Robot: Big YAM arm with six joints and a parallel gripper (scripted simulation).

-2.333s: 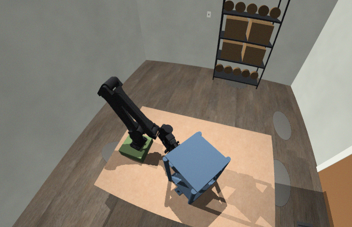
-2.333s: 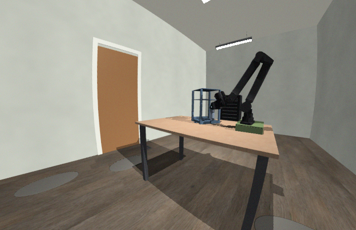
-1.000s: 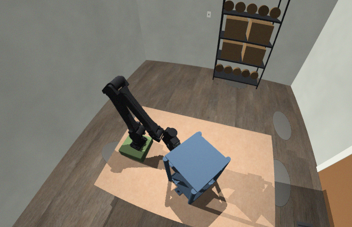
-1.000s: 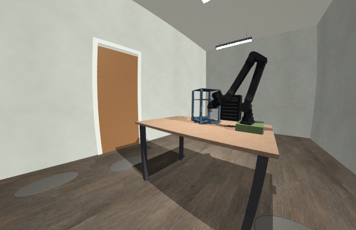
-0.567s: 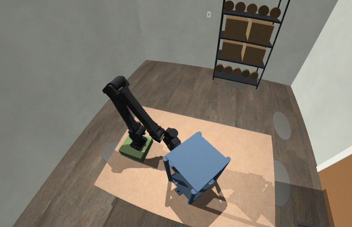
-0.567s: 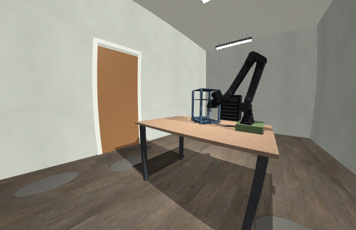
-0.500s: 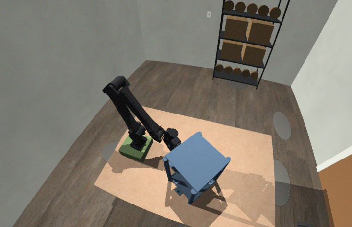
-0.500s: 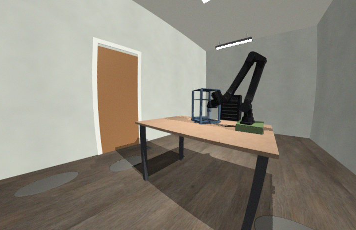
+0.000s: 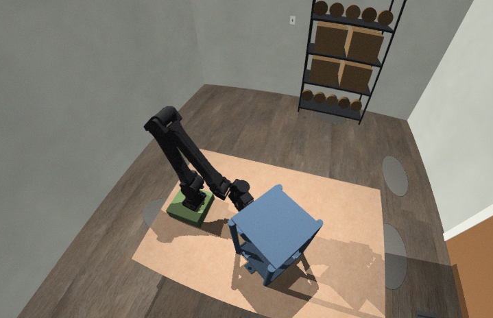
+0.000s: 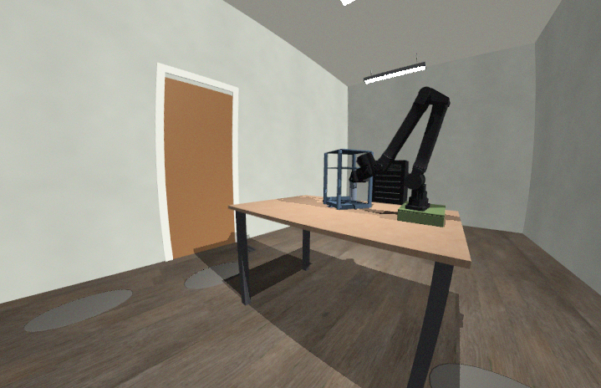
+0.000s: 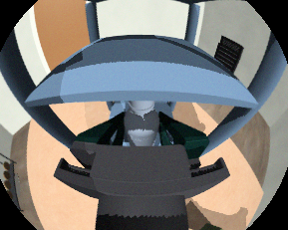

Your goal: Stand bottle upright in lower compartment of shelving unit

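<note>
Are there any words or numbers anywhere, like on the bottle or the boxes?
None can be read in any view.
The bottle, held in the gripper: no label shows.
The blue shelving unit: plain.
The brown boxes on the black rack: no print shows.
The small white wall plate: too small to tell.
</note>
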